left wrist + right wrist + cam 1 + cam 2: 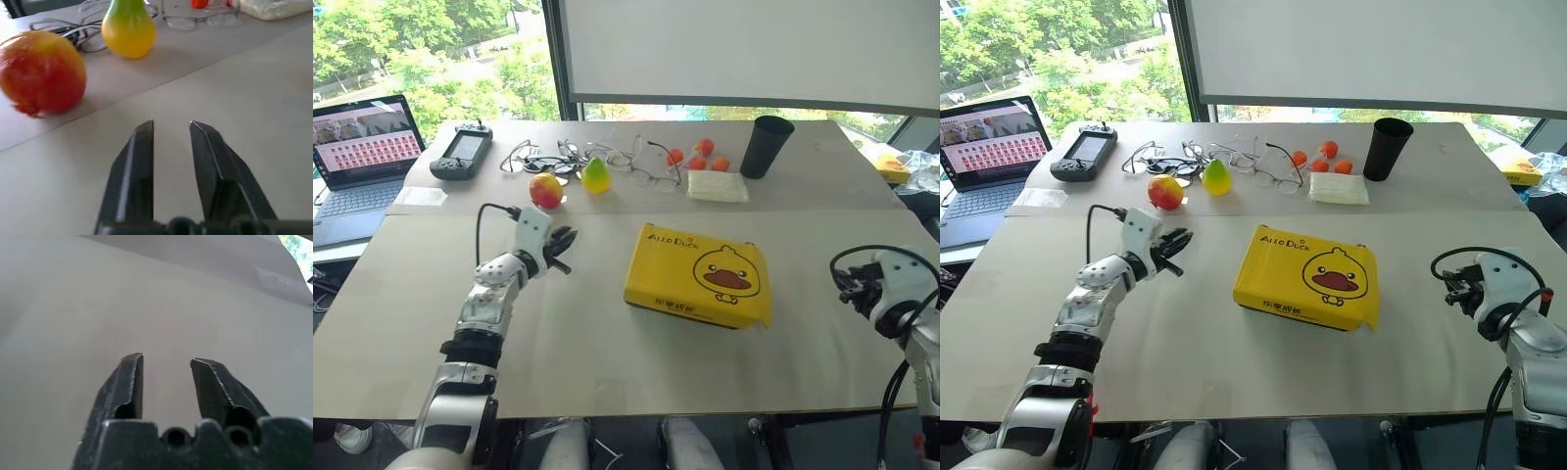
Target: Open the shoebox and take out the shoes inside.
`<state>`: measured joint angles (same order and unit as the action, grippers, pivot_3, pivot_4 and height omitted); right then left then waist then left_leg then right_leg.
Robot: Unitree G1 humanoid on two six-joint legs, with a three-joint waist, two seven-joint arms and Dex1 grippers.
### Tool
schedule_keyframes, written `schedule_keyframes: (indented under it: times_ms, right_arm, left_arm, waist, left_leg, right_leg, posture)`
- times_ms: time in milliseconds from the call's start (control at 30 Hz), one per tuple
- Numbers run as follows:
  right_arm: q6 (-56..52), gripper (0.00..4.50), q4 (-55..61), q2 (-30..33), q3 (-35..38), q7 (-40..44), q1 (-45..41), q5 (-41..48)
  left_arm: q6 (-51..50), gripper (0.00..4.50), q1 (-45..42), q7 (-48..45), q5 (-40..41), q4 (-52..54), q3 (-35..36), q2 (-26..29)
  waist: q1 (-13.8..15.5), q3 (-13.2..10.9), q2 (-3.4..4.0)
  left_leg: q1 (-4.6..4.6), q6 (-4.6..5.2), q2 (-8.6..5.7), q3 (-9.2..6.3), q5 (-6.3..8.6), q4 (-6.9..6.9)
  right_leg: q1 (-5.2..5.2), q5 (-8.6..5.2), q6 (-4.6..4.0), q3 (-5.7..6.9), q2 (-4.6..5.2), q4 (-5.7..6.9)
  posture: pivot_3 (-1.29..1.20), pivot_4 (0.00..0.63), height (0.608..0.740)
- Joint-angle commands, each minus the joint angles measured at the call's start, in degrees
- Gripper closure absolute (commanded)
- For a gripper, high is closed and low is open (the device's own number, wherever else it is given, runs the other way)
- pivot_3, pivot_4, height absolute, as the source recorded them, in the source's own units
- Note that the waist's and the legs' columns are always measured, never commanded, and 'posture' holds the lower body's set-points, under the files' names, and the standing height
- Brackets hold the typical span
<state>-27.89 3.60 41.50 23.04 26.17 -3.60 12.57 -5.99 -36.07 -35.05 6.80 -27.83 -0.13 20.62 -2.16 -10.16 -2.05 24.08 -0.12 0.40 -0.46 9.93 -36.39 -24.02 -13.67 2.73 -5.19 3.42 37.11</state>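
Both grippers are hovering empty over the table (607, 372): the left gripper (560, 248) is slightly parted, well apart from the shoebox (700, 275); the right gripper (166, 363) is standing slightly parted. The shoebox is lying closed between the 2 arms, lid on. Judging by this, the approach is in hand; next, a finger needs to catch the lid's edge.

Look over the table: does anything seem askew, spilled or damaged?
Nothing is spilled or damaged. The shoebox lies closed, turned slightly askew to the table edge, with one lid corner a little rumpled. The glasses and cables behind it form a loose tangle, beside the apple and pear.
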Motion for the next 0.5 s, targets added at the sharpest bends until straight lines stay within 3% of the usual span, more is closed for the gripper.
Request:
schedule_keyframes:
  times_ms: [33, 67, 167, 500]
  right_arm:
    - [-3.59, 4.20, 6.30, 1.57, 0.76, 1.96, 1.18, 1.78]
    - [-5.22, 4.48, 8.28, 1.24, 0.01, 3.31, 1.42, 3.34]
    - [-7.06, 4.48, 11.72, 0.16, -2.28, 5.72, 1.12, 5.66]
    - [-5.72, 4.48, 5.20, -2.98, -14.54, 11.70, -9.65, 6.11]
  left_arm:
    - [3.07, 4.50, -2.52, -4.39, -2.95, -1.36, -4.91, -0.52]
    - [3.29, 4.50, -2.96, -6.70, -4.63, -1.48, -7.71, -0.35]
    - [4.44, 4.50, -3.29, -10.38, -8.53, -1.61, -12.94, 0.53]
    - [-3.36, 4.50, 0.87, -17.06, -6.29, 7.31, -12.66, 3.48]
  waist:
    - [-0.36, 0.00, 0.00]
    - [-0.44, 0.00, 0.00]
    - [-0.60, 0.00, 0.00]
    - [-0.55, 0.02, 0.02]
  left_leg:
    - [0.03, 0.00, 0.00, 0.00, 0.00, 0.00]
    - [0.04, 0.01, 0.00, 0.01, 0.01, 0.00]
    - [0.02, 0.03, 0.01, 0.00, 0.02, 0.01]
    - [0.02, 0.05, 0.09, 0.00, 0.03, -0.09]
  right_leg:
    - [-0.04, 0.01, 0.01, -0.02, 0.00, -0.01]
    - [-0.06, 0.01, 0.01, -0.02, -0.01, -0.01]
    - [-0.05, 0.00, 0.01, -0.02, -0.04, 0.00]
    - [-0.04, 0.01, 0.05, -0.01, -0.08, 0.00]
  posture:
    - [0.00, 0.150, 0.723]
    - [0.00, 0.150, 0.723]
    - [0.00, 0.150, 0.723]
    - [0.00, 0.150, 0.723]
